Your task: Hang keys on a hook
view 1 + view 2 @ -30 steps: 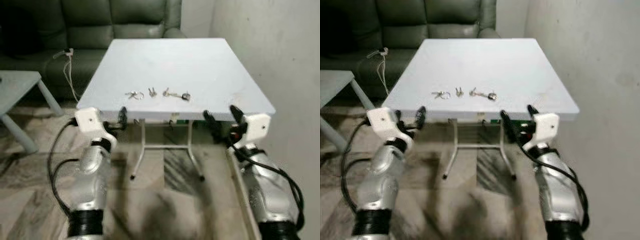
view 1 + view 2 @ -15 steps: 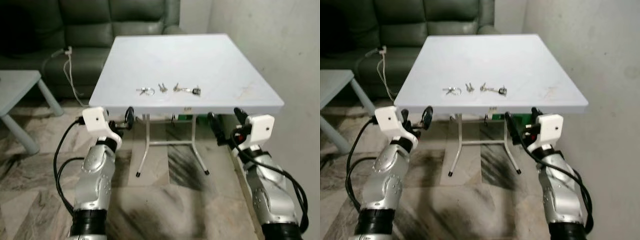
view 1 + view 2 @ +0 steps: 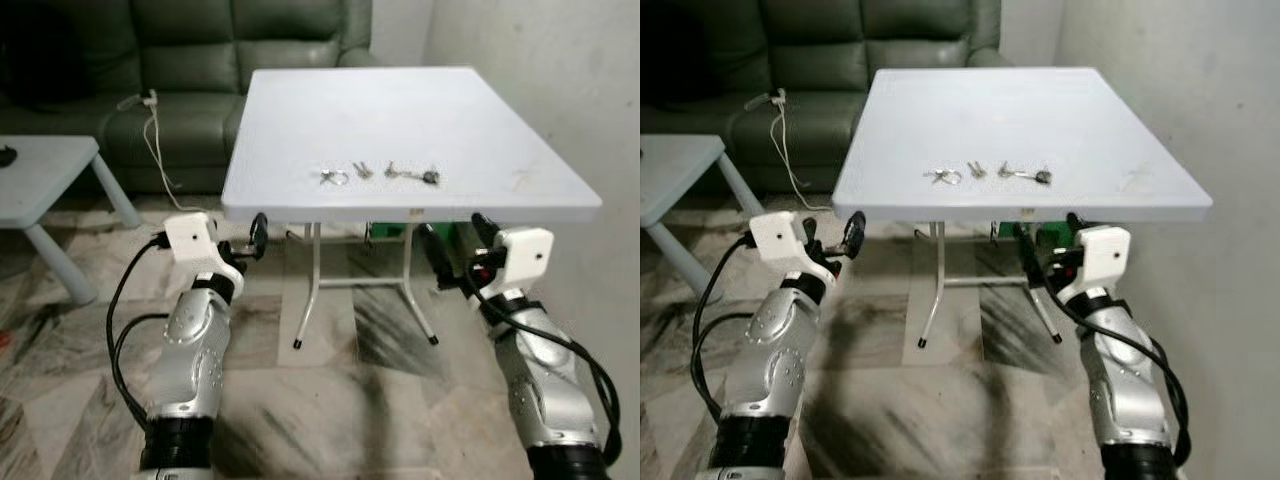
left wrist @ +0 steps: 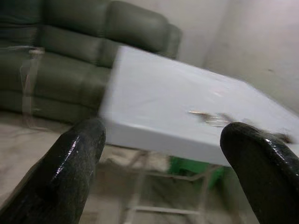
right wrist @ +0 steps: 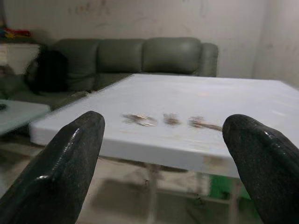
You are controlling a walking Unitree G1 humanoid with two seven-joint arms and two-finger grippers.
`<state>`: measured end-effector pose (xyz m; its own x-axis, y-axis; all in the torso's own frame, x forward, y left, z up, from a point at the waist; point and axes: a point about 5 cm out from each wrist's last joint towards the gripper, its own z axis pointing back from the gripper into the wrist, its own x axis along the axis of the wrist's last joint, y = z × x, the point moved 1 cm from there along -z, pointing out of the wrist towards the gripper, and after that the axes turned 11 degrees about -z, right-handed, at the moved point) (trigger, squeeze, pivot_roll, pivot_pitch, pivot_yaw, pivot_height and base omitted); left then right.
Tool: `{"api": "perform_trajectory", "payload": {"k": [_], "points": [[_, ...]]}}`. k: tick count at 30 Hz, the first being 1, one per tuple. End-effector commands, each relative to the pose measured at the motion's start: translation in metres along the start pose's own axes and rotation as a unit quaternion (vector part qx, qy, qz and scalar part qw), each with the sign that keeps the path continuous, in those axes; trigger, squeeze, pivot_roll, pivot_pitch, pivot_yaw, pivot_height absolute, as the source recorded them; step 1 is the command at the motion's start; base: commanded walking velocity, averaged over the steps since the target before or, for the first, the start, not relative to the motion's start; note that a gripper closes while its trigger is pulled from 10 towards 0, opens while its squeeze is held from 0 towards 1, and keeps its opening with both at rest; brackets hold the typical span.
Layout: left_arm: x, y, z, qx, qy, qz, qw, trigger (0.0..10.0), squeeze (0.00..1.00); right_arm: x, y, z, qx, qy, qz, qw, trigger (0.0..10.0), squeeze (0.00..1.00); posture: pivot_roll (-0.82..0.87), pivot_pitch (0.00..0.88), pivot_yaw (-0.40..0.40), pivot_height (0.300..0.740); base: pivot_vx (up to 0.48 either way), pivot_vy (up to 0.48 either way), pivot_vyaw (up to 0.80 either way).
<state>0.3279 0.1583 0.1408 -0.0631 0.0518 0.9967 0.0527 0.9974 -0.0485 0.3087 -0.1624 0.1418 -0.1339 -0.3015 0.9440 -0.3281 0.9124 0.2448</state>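
A white desk (image 3: 420, 110) stands by the wall, with three small sets of keys (image 3: 378, 174) lying in a row near its front edge: a ring (image 3: 334, 178) on the left, a small pair (image 3: 362, 170) in the middle, and a longer bunch (image 3: 410, 175) with a dark fob on the right.

The left hand (image 3: 243, 243) is raised in front of the desk's left front corner, higher than the top's edge and apart from it. Its fingers (image 4: 70, 172) are spread wide and hold nothing. The keys lie ahead of it and off to the right, well apart.

The right hand (image 3: 455, 245) is held in front of the desk's right front edge, also released and empty, fingers (image 5: 65, 168) wide. The keys lie ahead of it on the top, slightly to its left, out of contact.

A green sofa (image 3: 190, 60) stands behind the desk, with a cable (image 3: 155, 130) hanging over its seat. A low side table (image 3: 45, 180) is at the left. The floor (image 3: 340, 400) is marbled tile.
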Motion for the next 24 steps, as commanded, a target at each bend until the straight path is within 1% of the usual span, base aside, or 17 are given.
{"api": "perform_trajectory", "payload": {"k": [1,17,24], "points": [[0.0028,-0.0013,-0.0019,0.002,-0.006,-0.007,1.0,10.0,0.0,0.0045,-0.0008,-0.0005,0.002,-0.004,0.005,1.0,10.0,0.0,-0.08,0.0,-0.019,0.74,0.0,0.0,0.0],[0.0041,-0.0007,-0.0018,-0.001,-0.012,0.0,1.0,10.0,0.0,0.0043,-0.0019,-0.0005,-0.002,-0.002,0.005,1.0,10.0,0.0,-0.08,0.0,-0.02,0.74,0.0,0.0,0.0],[0.0035,0.0009,-0.0015,0.001,-0.01,-0.002,1.0,10.0,0.0,0.004,-0.0015,-0.001,-0.002,-0.002,0.004,1.0,10.0,0.0,-0.07,0.0,-0.02,0.74,0.271,0.0,0.0]]}}
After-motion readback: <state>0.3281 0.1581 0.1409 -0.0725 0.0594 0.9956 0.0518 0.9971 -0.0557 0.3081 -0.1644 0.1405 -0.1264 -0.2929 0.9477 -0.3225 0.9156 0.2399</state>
